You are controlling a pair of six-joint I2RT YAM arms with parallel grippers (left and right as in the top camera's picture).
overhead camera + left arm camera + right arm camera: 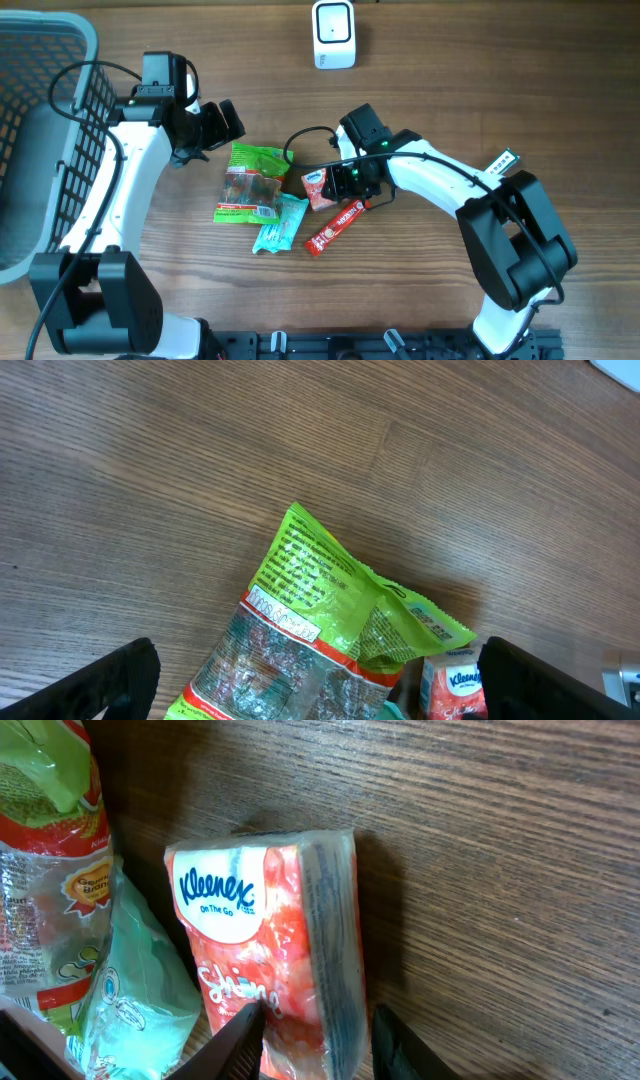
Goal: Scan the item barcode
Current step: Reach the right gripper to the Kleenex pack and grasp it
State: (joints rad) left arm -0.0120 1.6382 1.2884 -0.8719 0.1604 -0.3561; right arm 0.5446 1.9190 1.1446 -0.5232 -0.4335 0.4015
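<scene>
A red Kleenex tissue pack [260,920] lies on the wooden table, seen in the overhead view [316,186] among other packets. My right gripper [320,1020] is low over its near end with the jaws astride it. One finger [235,1045] overlaps the printed face, and the other stands a small gap off the pack's side. No barcode shows on the pack. The white scanner [333,33] stands at the far edge. My left gripper [320,685] hangs wide open above the green snack bag [320,610], holding nothing.
A teal packet [280,224] and a red coffee stick [336,227] lie beside the tissue pack. The green bag [250,183] is just to their left. A grey plastic basket [40,140] fills the left edge. A black cable loops near the right wrist.
</scene>
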